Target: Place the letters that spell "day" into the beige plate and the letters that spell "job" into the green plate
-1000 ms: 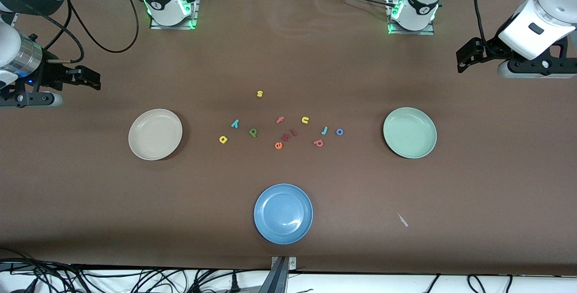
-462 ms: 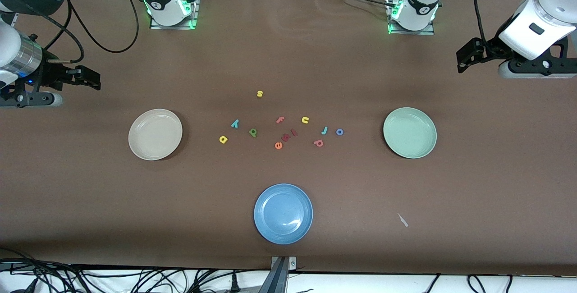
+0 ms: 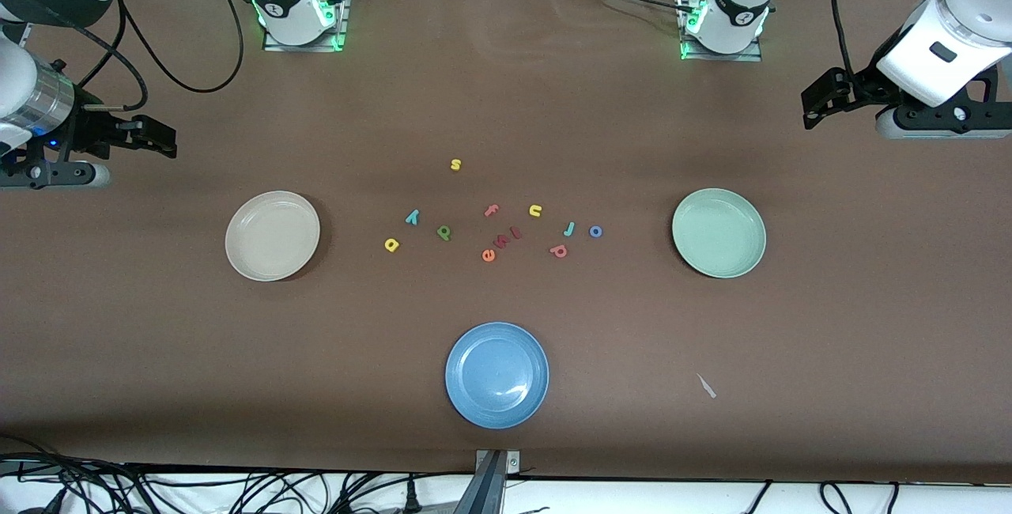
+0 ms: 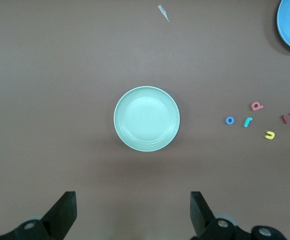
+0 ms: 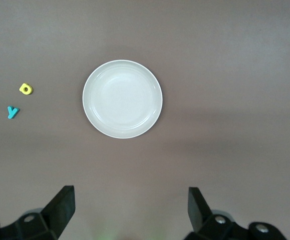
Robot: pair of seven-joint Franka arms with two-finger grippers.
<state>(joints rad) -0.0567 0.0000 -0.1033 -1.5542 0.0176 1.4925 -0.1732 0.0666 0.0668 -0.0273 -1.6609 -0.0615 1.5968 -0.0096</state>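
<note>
The beige plate (image 3: 273, 236) (image 5: 122, 99) lies bare toward the right arm's end, and the green plate (image 3: 719, 232) (image 4: 147, 118) lies bare toward the left arm's end. Between them the letters are scattered on the table. Yellow a (image 3: 391, 244), teal y (image 3: 412, 217) and green d (image 3: 444, 232) lie nearer the beige plate. Light blue j (image 3: 568, 228), blue o (image 3: 595, 232) and salmon b (image 3: 559, 250) lie nearer the green plate. My left gripper (image 3: 822, 99) (image 4: 133, 210) hangs open over the table's left-arm end. My right gripper (image 3: 150, 138) (image 5: 129, 207) hangs open over the right-arm end. Both hold nothing.
A blue plate (image 3: 496, 374) sits nearest the front camera, at the middle. Other letters lie among the task ones: yellow s (image 3: 455, 164), salmon f (image 3: 491, 210), yellow u (image 3: 535, 210), orange e (image 3: 488, 255) and two red ones (image 3: 508, 237). A small pale scrap (image 3: 706, 386) lies on the cloth.
The left arm's hand has shifted very slightly. The right arm, the letters and the plates have not moved.
</note>
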